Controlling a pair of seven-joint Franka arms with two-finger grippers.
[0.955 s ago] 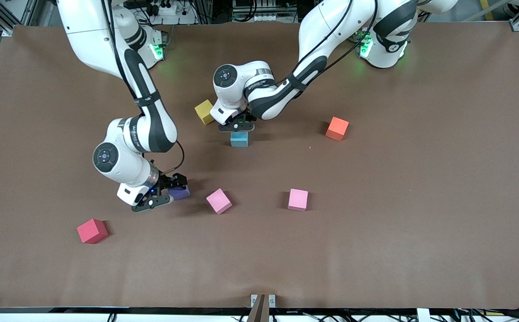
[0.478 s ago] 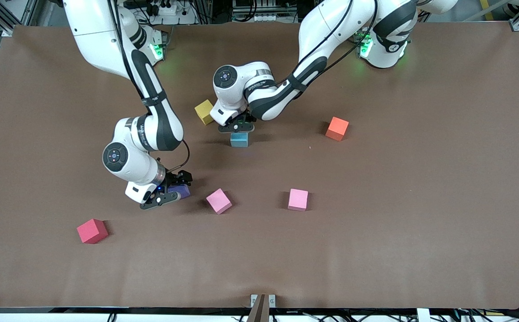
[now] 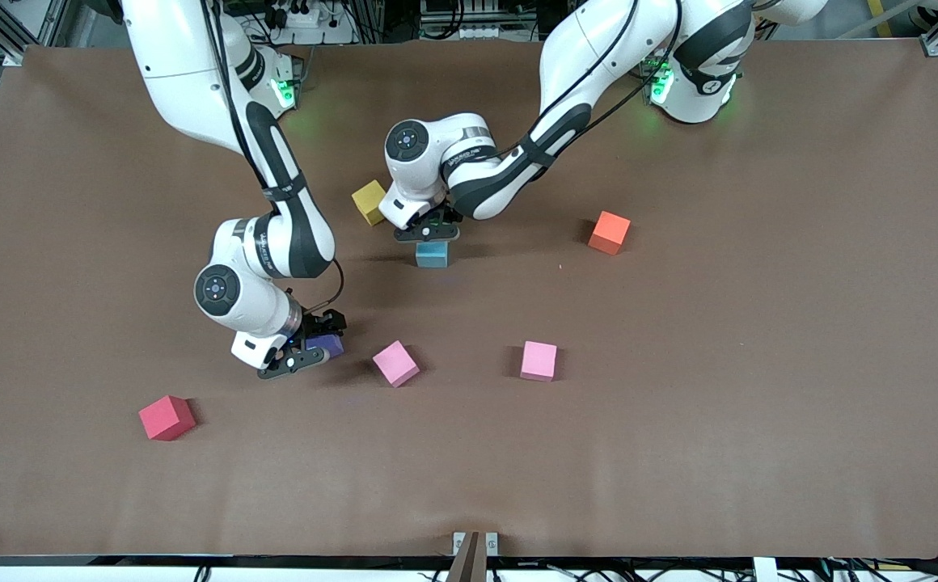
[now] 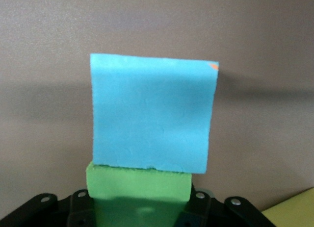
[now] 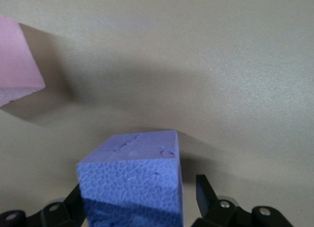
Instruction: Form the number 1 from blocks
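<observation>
Front view: left gripper [image 3: 427, 232] clamps green block [image 4: 138, 188]; right gripper [image 3: 307, 343] straddles purple block [image 3: 325, 345], slightly apart.

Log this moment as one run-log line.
left gripper: shut on green foam cube, beside light blue foam cube | right gripper: around purple foam cube, grip unconfirmed

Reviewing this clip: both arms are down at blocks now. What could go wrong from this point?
The right gripper straddles the purple foam cube with a gap showing at one finger; it may close off-centre and twist the cube. The left gripper is shut on the green foam cube, right against the light blue foam cube, so setting it down could nudge that one out of line.
</observation>
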